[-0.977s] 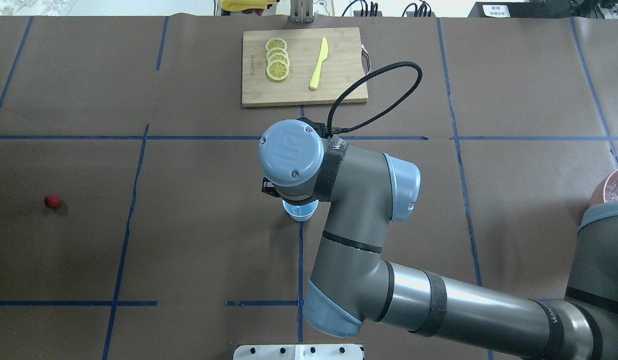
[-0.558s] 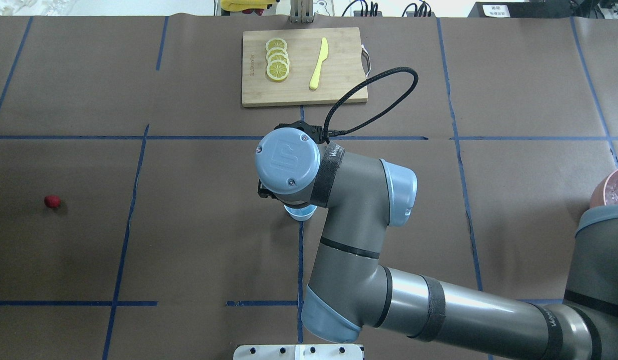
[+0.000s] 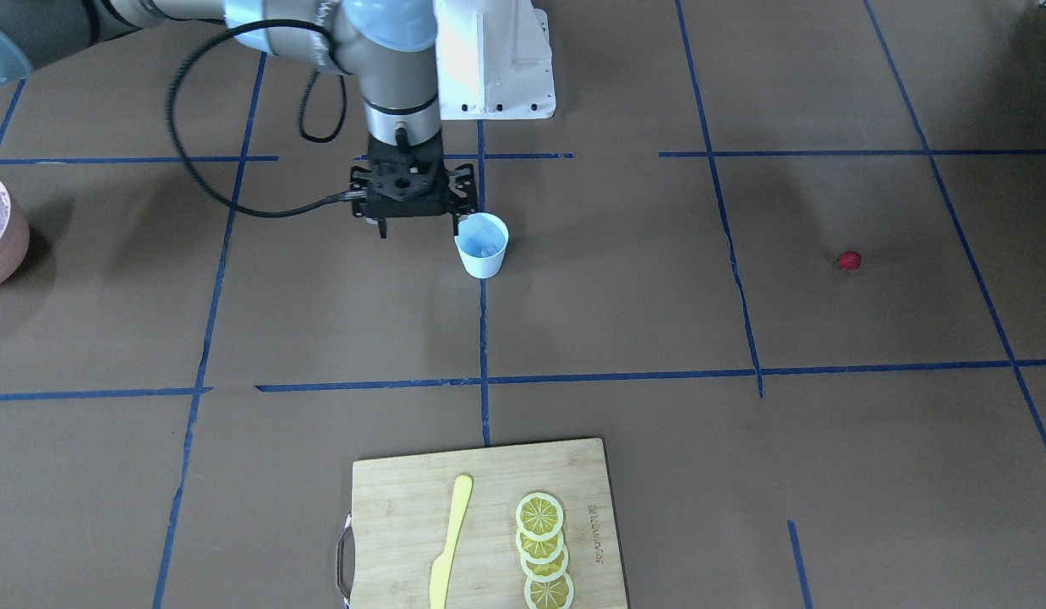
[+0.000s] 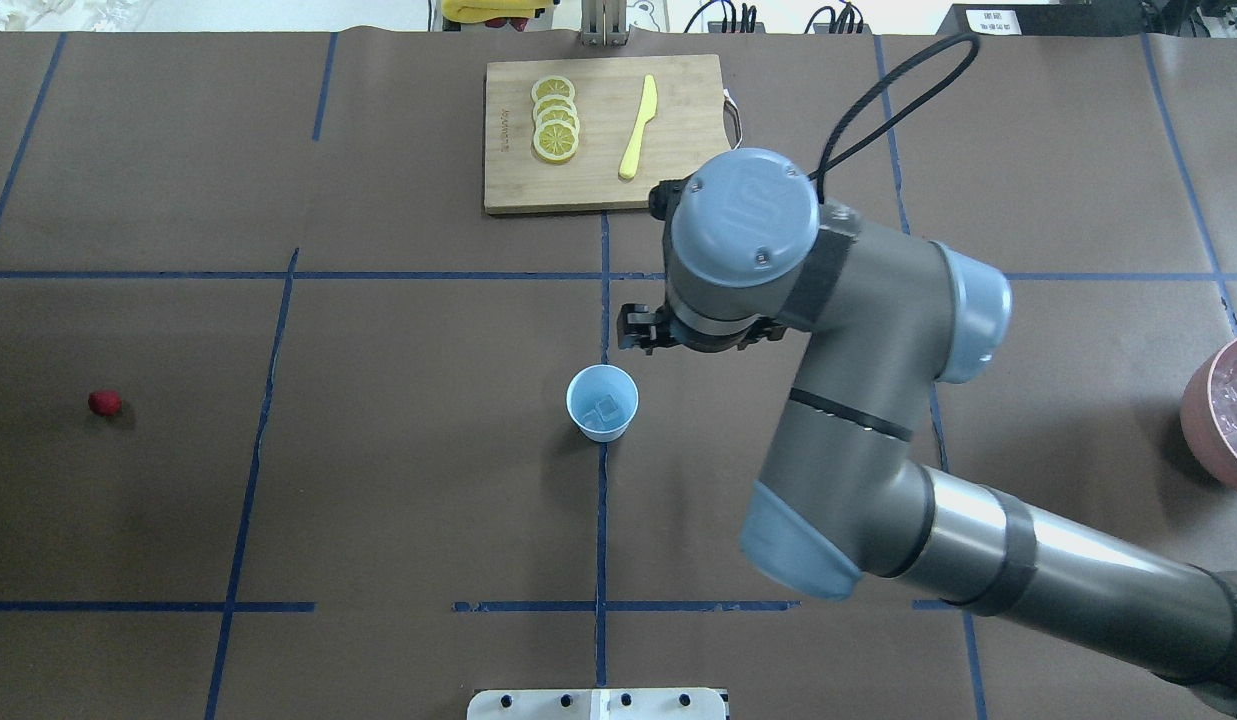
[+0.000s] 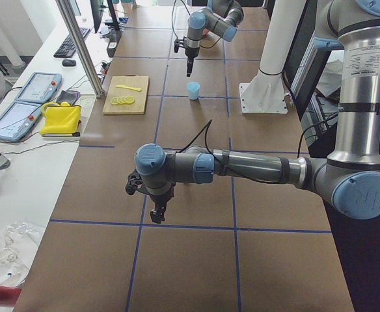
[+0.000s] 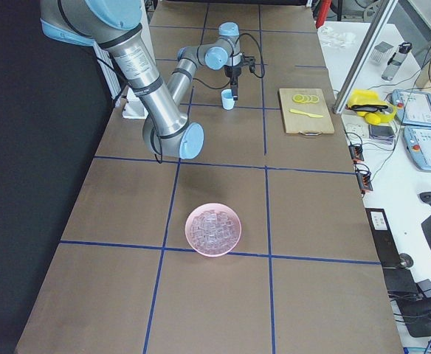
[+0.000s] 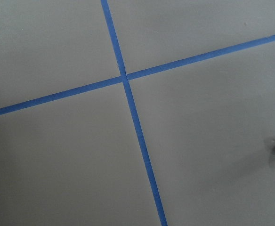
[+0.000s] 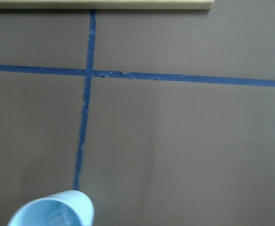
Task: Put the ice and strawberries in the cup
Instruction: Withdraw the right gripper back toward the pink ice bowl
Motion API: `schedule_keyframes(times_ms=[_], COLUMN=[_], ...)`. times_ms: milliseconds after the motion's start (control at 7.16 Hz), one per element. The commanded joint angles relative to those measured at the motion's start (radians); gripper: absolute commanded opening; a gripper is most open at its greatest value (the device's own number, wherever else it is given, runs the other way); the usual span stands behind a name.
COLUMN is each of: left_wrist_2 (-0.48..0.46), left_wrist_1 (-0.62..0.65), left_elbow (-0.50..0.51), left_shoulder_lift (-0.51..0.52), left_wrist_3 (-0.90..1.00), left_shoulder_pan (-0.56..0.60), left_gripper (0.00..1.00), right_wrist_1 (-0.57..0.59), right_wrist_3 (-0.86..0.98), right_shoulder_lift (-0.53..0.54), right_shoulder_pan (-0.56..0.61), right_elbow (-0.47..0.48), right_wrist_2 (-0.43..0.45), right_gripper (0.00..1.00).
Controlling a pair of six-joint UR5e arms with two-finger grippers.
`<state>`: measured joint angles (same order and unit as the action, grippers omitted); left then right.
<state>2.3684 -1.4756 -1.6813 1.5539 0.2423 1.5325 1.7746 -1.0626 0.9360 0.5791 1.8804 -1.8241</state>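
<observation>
Cup (image 4: 600,433): pale blue, upright, in the middle of the surface (image 4: 398,480) on a blue tape line; the cutting board (image 4: 688,150) lies on its far side.
Ice cube (image 4: 608,408): one clear cube shows in the cup's bottom (whether others lie with it, I cannot tell).
Bowl (image 4: 1193,420): pink, filled with spare cubes, at the far right of the surface, well apart from the cup.
Strawberry (image 4: 104,402): alone at the far left, well apart from the cup, not yet picked up.
Right jaws: apart and empty, hanging from the right arm (image 4: 858,300) just to the right of the cup, raised off the surface.
Left jaws: on the left arm (image 5: 255,168), over bare surface near the strawberry (the berry shows at the wrist camera's right edge); apart or together, cannot tell.
Board items: lemon slices (image 4: 555,120) and a yellow knife (image 4: 638,125), no part in this task.
Done (a judgement): the ice half, since a cube is in the cup.
Left: the strawberry is to be grasped, carried right and dropped in the cup, likely by the left arm.
</observation>
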Motion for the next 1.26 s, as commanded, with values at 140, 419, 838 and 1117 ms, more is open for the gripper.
schedule_keyframes(times_ms=[140, 419, 838, 1117], left_wrist_2=[0.000, 0.000, 0.000, 0.000], left_wrist_1=[0.000, 0.000, 0.000, 0.000], left_elbow=[0.000, -0.002, -0.002, -0.003], left_shoulder_lift=[0.002, 0.002, 0.002, 0.002], left_wrist_3=[0.000, 0.000, 0.000, 0.000], left_shoulder_pan=[-0.002, -0.002, -0.002, -0.003], left_gripper=[1.00, 1.00, 1.00, 1.00], right_wrist_1=[-0.089, -0.364, -0.449, -0.660], right_wrist_3=[0.315, 0.482, 0.842, 0.937], right_shoulder_lift=[0.355, 0.624, 0.881, 0.928], right_shoulder_pan=[0.186, 0.334, 0.537, 0.614], right_elbow=[0.204, 0.194, 0.157, -0.013], right_wrist_2=[-0.123, -0.255, -0.330, -0.391], right_gripper=[0.97, 0.97, 0.97, 0.97])
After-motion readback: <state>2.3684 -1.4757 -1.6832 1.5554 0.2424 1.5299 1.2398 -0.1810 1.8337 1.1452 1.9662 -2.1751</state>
